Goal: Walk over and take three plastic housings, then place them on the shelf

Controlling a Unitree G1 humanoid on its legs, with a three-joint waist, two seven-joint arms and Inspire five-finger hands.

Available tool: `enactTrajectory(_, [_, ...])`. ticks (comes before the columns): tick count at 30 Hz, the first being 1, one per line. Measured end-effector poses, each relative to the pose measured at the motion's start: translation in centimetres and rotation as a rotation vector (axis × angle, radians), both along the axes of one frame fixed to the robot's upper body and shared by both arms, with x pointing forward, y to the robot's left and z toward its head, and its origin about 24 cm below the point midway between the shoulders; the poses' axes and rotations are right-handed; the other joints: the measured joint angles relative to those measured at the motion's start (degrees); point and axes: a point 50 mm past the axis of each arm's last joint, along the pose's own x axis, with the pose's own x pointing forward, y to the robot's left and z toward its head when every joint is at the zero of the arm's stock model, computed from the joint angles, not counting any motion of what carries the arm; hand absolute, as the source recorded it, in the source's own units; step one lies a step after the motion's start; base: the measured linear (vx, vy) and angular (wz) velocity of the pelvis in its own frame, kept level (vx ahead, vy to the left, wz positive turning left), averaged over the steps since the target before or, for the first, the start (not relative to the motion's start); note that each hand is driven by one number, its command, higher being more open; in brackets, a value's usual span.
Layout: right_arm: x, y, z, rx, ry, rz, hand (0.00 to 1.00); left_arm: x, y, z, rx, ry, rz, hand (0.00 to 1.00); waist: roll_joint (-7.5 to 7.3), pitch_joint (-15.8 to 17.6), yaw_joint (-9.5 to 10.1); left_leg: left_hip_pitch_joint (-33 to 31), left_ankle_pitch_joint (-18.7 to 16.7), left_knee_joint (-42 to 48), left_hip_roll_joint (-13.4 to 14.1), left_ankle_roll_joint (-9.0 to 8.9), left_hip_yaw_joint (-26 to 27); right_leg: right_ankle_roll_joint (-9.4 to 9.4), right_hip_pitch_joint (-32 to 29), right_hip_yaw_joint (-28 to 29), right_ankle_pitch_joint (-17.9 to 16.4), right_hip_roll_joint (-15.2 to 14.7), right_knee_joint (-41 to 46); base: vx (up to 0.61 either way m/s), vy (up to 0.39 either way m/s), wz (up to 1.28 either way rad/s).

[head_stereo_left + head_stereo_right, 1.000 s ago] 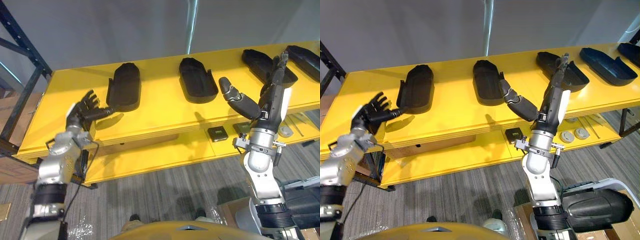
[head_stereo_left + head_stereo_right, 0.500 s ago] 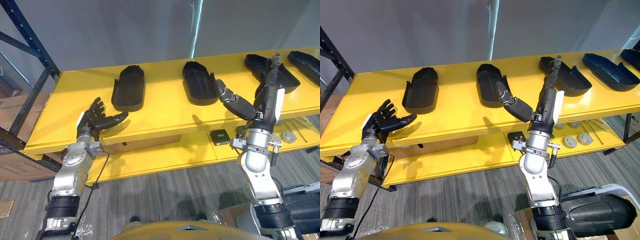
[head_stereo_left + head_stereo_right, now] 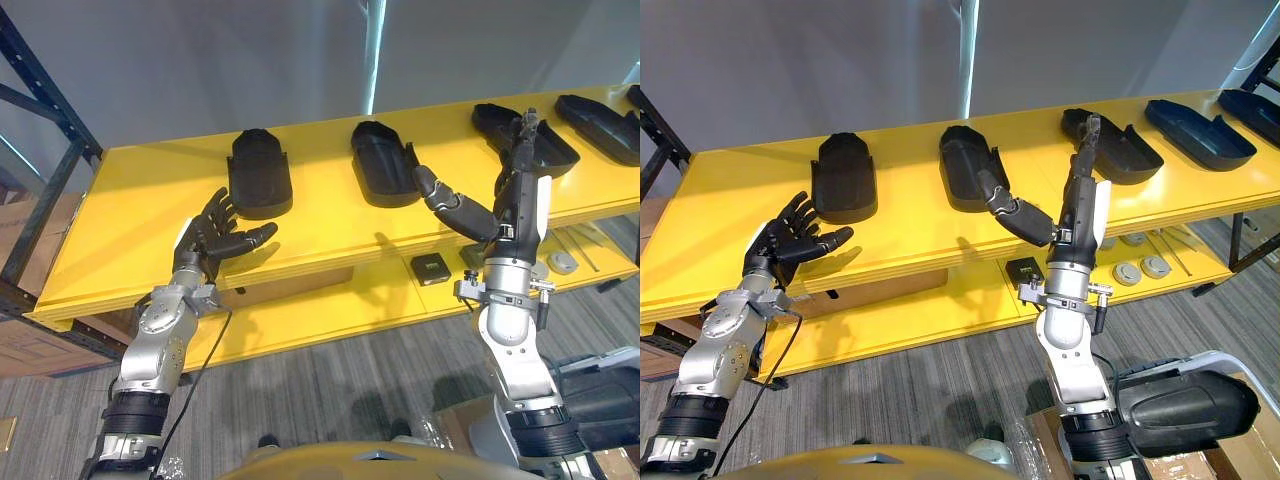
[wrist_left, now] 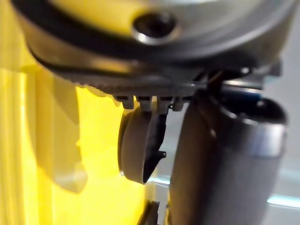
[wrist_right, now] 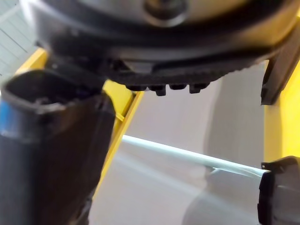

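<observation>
Several black plastic housings lie in a row on the yellow shelf top point(image 3: 150, 200): a left housing point(image 3: 260, 172), a middle housing point(image 3: 380, 176), a third housing point(image 3: 535, 138) and a further one point(image 3: 600, 113). My left hand point(image 3: 215, 240) is open with fingers spread, over the shelf's front edge, a short way in front of the left housing and holding nothing. My right hand point(image 3: 515, 195) is open, fingers straight up and thumb stuck out to the side. Its fingertips show in front of the third housing's near-left edge; whether they touch it I cannot tell.
A lower yellow level holds a small black box point(image 3: 432, 268) and round grey discs point(image 3: 1130, 272). A dark rack upright point(image 3: 40, 100) stands at the left. A black case point(image 3: 1185, 400) sits above cardboard boxes at the lower right.
The camera has shifted. My left hand has moved right and nearer the left housing, still open. The right hand keeps its raised pose by the third housing.
</observation>
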Motion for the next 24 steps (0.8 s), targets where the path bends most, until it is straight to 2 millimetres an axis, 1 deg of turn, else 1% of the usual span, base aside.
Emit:
enactTrajectory(8, [0.0,0.1,-0.1,-0.006,0.007,0.013,1.0,0.0,-0.5,-0.3,-0.013,0.003,0.005,1.0,-0.79,-0.64,-0.02,0.0,0.06,-0.01,-0.01,0.04,0.14,0.02,-0.15,0.23,0.11,0.0,0.0,0.0,0.002,-0.01])
enactTrajectory(10, [0.1,0.1,-0.1,-0.009,0.01,0.016,1.0,0.0,-0.3,-0.3,0.007,0.009,0.048,1.0,-0.79,-0.64,-0.01,-0.02,0.13,-0.01,-0.01,0.07,0.1,0.02,-0.13,0.18,0.11,0.0,0.0,0.0,0.0,0.0])
enactTrajectory(12, [0.1,0.0,-0.2,-0.006,0.017,0.021,1.0,-0.1,0.3,-0.3,0.102,0.016,0.136,1.0,-0.75,-0.66,-0.04,-0.02,0.19,-0.01,-0.01,0.07,0.04,0.02,-0.09,0.1,0.12,0.0,0.0,0.0,0.0,0.0])
enactTrajectory(14, [0.0,0.0,-0.3,0.004,0.026,0.035,1.0,-0.1,0.7,-0.1,0.146,0.008,0.186,1.0,-0.75,-0.66,-0.03,-0.04,0.23,-0.02,0.0,0.07,-0.12,0.02,0.0,-0.03,0.12,0.0,0.0,0.0,0.003,0.04])
enactTrajectory(16, [-0.3,-0.1,-0.9,0.012,0.058,0.055,1.0,-0.4,1.8,0.6,0.185,-0.035,0.303,1.0,-0.75,-0.67,0.11,-0.15,0.33,-0.02,0.01,0.1,-0.76,-0.01,0.35,-0.59,0.1,-0.01,0.0,-0.01,0.003,0.13])
enactTrajectory(18, [-0.5,-0.1,-1.4,0.016,0.085,0.07,1.0,-1.4,2.5,1.3,0.151,-0.082,0.398,1.0,-0.75,-0.67,0.14,-0.36,0.36,-0.02,0.01,0.1,-1.0,-0.02,0.31,-0.77,0.09,-0.01,-0.01,0.0,0.003,0.07])
enactTrajectory(19, [-0.8,-0.2,-1.8,0.046,0.106,0.084,1.0,-2.6,2.8,2.0,0.125,-0.135,0.461,1.0,-0.75,-0.67,0.21,-0.45,0.36,-0.02,0.01,0.1,-1.18,-0.06,0.32,-0.86,0.05,-0.01,-0.02,0.0,0.008,0.08])
enactTrajectory(20, [-1.0,-0.5,-2.3,0.08,0.128,0.098,1.0,-3.7,2.8,2.6,0.101,-0.188,0.505,1.0,-0.75,-0.67,0.44,-0.59,0.36,-0.02,0.02,0.1,-1.35,-0.09,0.32,-0.99,0.01,-0.01,-0.03,0.0,0.008,0.07])
enactTrajectory(21, [-1.1,-0.7,-2.4,0.088,0.139,0.101,1.0,-4.3,2.6,2.8,0.089,-0.215,0.521,1.0,-0.73,-0.68,0.6,-0.69,0.37,-0.02,0.01,0.1,-1.39,-0.09,0.28,-1.03,0.01,-0.01,-0.05,-0.01,0.009,0.07])
enactTrajectory(22, [-1.2,-1.0,-2.6,0.099,0.159,0.112,1.0,-5.1,2.3,3.3,0.067,-0.262,0.54,1.0,-0.7,-0.7,1.16,-0.76,0.44,-0.02,0.01,0.1,-1.51,-0.1,0.27,-1.14,0.01,-0.01,-0.06,-0.02,0.006,0.04])
enactTrajectory(23, [-1.1,-1.3,-2.7,0.102,0.17,0.125,1.0,-5.6,2.0,3.5,0.047,-0.292,0.553,1.0,-0.65,-0.74,1.69,-0.76,0.53,-0.03,0.03,0.11,-1.59,-0.1,0.34,-1.22,0.01,-0.01,-0.06,-0.02,0.005,0.06])
enactTrajectory(24, [-1.1,-1.3,-2.7,0.108,0.175,0.14,1.0,-5.8,1.9,3.5,0.038,-0.303,0.559,1.0,-0.59,-0.78,1.76,-0.8,0.59,-0.03,0.03,0.12,-1.73,-0.1,0.4,-1.38,0.01,-0.01,-0.06,-0.03,0.003,0.05])
